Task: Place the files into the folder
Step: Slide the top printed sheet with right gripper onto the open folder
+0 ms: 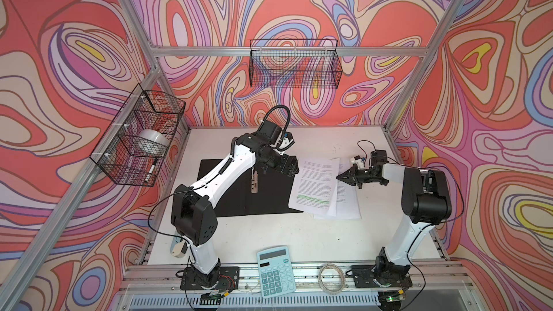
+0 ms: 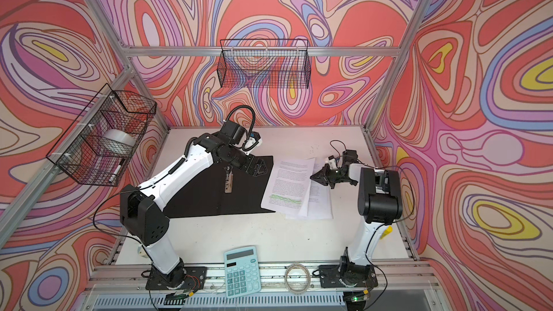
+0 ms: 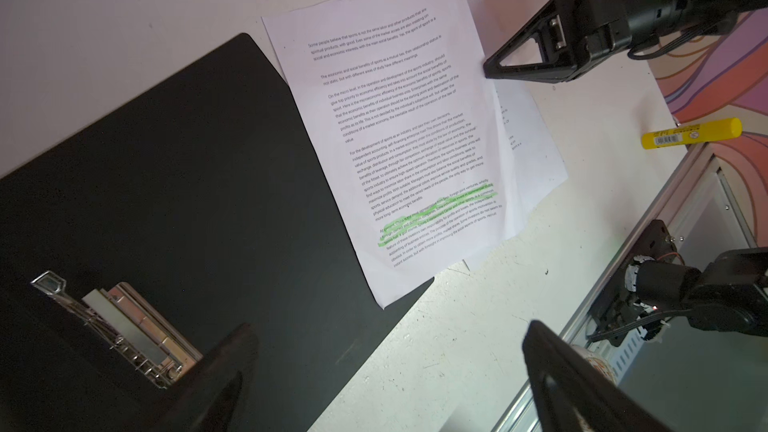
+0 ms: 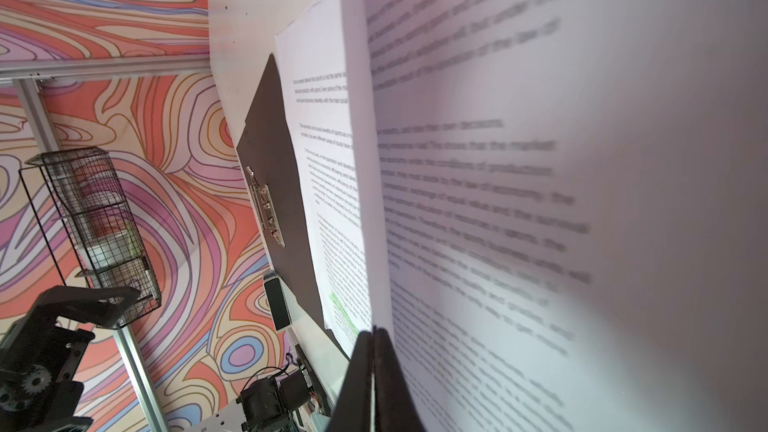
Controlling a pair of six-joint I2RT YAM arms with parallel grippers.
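Observation:
The folder [image 1: 236, 195] [image 2: 206, 197] lies open on the table, black inside up, with its metal clip [image 1: 254, 182] [image 3: 124, 326] at the spine. The files [image 1: 315, 188] [image 2: 287, 188] [image 3: 399, 139], white printed sheets with one green-highlighted passage, lie fanned beside the folder's right edge and overlap its corner. My right gripper [image 1: 340, 177] [image 2: 313, 177] [image 4: 374, 332] is shut on the right edge of a sheet, which curves up close to its camera. My left gripper [image 1: 288, 166] [image 2: 258, 167] [image 3: 388, 328] hovers open over the folder's far right part, holding nothing.
A teal calculator [image 1: 276, 270] and a coil of clear tape [image 1: 330, 278] sit at the front edge. A yellow marker [image 3: 692, 132] lies at the table's right edge. Wire baskets hang on the left wall [image 1: 140, 136] and the back wall [image 1: 294, 64].

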